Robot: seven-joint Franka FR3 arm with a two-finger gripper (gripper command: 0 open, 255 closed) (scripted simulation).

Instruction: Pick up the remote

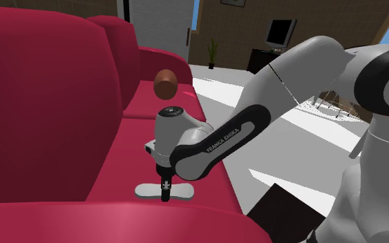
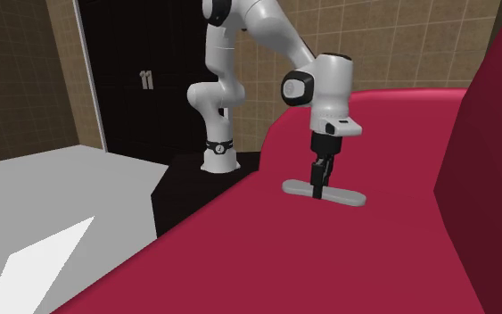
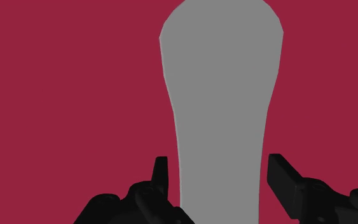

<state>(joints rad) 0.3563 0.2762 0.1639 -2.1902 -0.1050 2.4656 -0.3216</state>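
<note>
My black gripper [image 3: 219, 162] straddled the flat grey remote [image 3: 222, 76] on the red sofa seat [image 3: 63, 95], fingers [image 3: 161, 173] apart, untouching; closing too high, I feared, would miss its thin edges.

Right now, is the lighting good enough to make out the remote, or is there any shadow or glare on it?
Wrist view: flat, even light; the remote is plain grey with no buttons, shadow or glare, and stands crisp against the red sofa. Shoulder view: a soft highlight on the sofa's front, with a bright floor beyond. Second exterior view: the remote stands out pale on the sofa, with a bright patch on the floor.
</note>
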